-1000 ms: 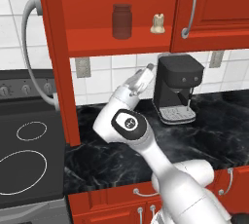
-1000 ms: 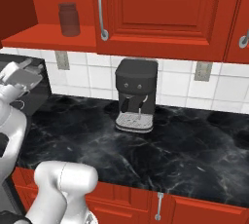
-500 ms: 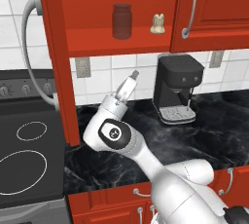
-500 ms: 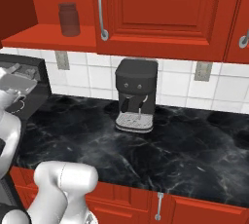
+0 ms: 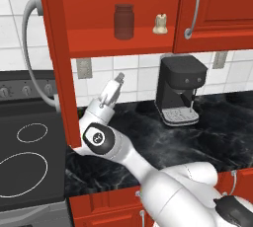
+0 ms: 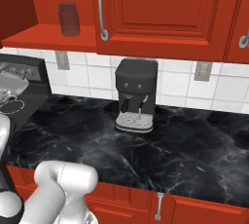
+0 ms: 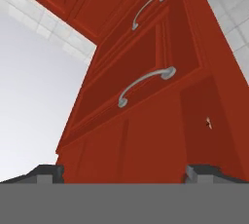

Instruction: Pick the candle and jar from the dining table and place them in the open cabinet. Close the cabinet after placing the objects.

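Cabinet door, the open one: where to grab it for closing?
Probably its lower front edge: the door stands swung out as a thin panel, so the open gripper could straddle that edge, coming from the front and below.

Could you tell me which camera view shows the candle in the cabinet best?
The left base view: the candle stands unobstructed on the open cabinet floor, right of the jar. In the right base view, the closed door hides that spot, leaving just the jar visible. The hand view faces red cabinet fronts with silver handles instead.
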Available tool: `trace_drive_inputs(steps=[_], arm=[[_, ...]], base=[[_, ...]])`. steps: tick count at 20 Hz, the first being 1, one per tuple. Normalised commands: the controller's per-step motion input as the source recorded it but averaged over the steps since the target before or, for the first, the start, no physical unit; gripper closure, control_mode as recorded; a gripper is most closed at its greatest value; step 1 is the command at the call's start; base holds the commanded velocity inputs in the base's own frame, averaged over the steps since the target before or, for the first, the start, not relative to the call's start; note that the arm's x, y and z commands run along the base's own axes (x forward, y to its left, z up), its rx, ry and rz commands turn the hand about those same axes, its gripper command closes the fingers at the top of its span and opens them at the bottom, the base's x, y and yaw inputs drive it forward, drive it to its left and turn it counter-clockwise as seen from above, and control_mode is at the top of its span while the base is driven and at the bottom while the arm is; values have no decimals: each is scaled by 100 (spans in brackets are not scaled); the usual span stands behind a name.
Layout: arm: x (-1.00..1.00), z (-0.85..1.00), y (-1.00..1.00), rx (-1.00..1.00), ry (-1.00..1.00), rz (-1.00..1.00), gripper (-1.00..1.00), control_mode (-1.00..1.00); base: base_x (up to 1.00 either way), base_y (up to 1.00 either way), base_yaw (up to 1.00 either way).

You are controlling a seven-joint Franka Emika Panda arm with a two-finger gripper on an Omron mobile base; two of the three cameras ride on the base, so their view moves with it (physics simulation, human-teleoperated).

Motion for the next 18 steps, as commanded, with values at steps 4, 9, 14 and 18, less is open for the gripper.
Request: trace_drive_inputs(steps=[4,9,14,18], arm=[[1,-13,48,-5,4,-6,-100,-100],[0,-8,41,-3,6,-4,-100,-100],[0,-15,8,-1,2,0,-100,-100],[3,-12,4,-3,2,0,-100,-100]], base=[[0,0,0],[0,0,0],[0,0,0],[0,0,0]])
